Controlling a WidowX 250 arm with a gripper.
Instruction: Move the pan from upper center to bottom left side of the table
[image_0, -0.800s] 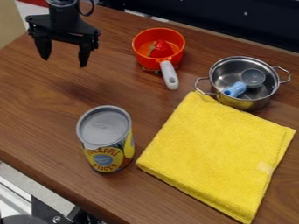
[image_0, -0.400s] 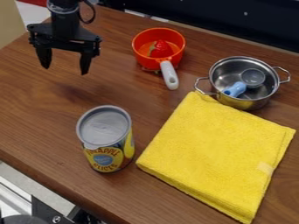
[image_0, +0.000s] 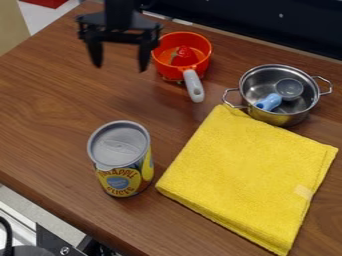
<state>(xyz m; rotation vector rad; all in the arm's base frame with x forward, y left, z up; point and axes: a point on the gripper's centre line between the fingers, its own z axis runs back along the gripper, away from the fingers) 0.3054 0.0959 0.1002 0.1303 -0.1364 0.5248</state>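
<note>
One pan (image_0: 168, 70), a strawberry (image_0: 184, 55) inside, sat just beside my gripper (image_0: 121, 65), whose fingers hung spread. Past the pan from my gripper stood a pot (image_0: 287, 119); a towel (image_0: 240, 175) and can (image_0: 120, 145) were nearer the camera.

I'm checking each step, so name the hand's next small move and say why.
Probably shift right, toward the pan: the hand hangs open, just left of it in the picture, with nothing between its fingers, and the pan's handle points away from it.
</note>
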